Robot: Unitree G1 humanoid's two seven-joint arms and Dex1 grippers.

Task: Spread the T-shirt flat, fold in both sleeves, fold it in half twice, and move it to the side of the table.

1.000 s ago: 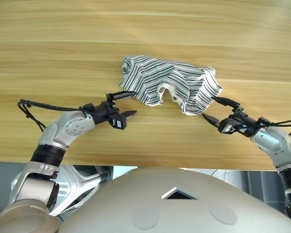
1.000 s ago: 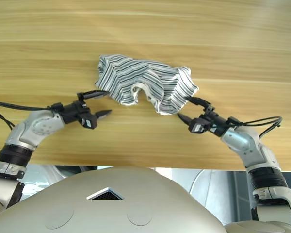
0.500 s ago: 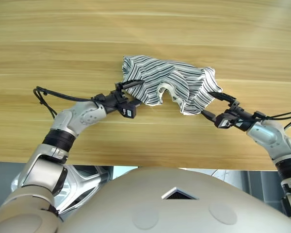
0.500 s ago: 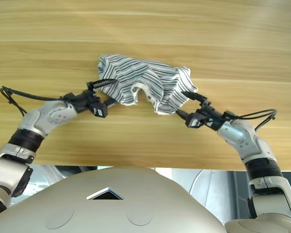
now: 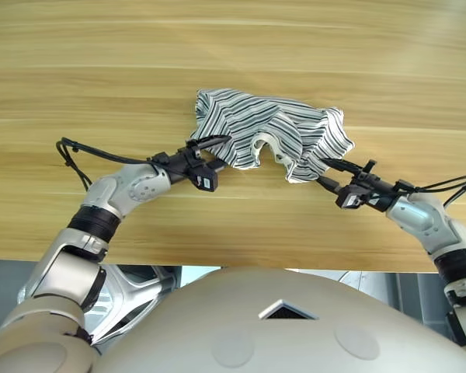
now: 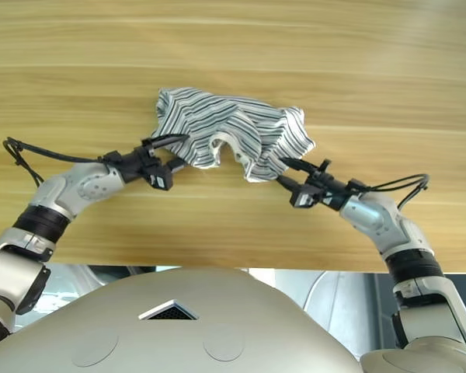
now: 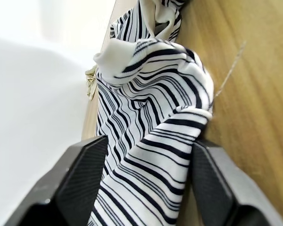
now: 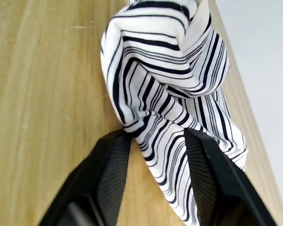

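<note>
Left eye view: the left gripper [image 5: 222, 148] is clenched on the T-shirt [image 5: 273, 130], at 8 o'clock of the heap. The T-shirt is seen crumpled, not spread, at the middle of the table [image 5: 101, 62]. At its 4 o'clock corner a striped fold is pinched between the fingers [image 8: 108, 179] of the right gripper [image 5: 323, 171].

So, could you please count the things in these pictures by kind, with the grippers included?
striped T-shirt: 1
grippers, the left gripper and the right gripper: 2
wooden table: 1
Total: 4
</note>
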